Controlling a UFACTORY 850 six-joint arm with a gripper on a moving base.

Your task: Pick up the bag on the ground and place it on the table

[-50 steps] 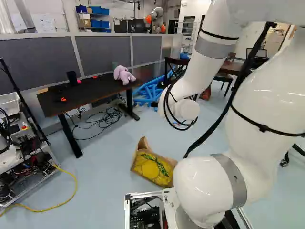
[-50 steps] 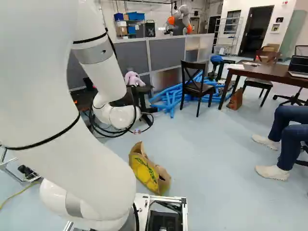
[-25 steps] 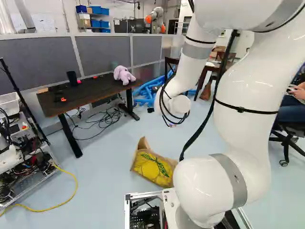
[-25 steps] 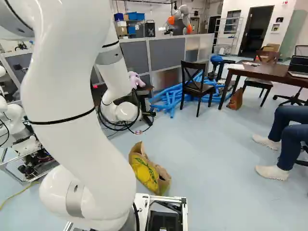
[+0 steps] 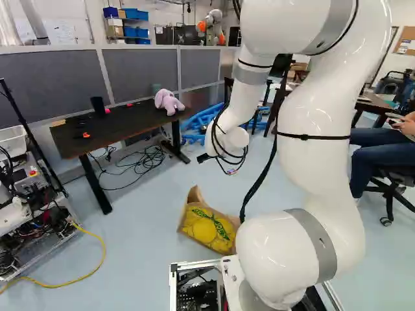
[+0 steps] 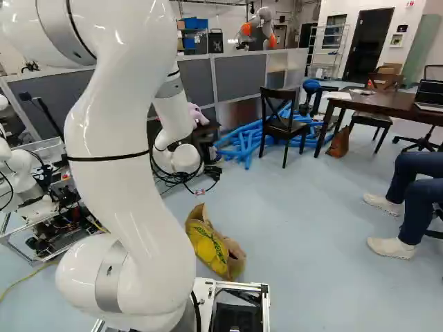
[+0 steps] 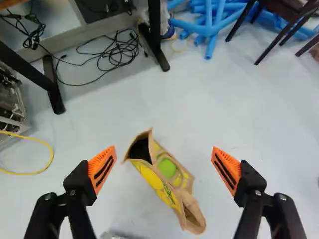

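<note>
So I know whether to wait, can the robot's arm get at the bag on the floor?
Likely yes: its fingers stand open, and the wrist view shows nothing between them and the bag.

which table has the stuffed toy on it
The dark table by the grey partition: a lilac stuffed toy sits on it. The other table, at the right of the right base view, holds a laptop.

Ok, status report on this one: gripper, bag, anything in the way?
Gripper open, empty. Brown bag with yellow print on the floor, ahead of the gripper, ungripped. Nothing visible between the two.
</note>
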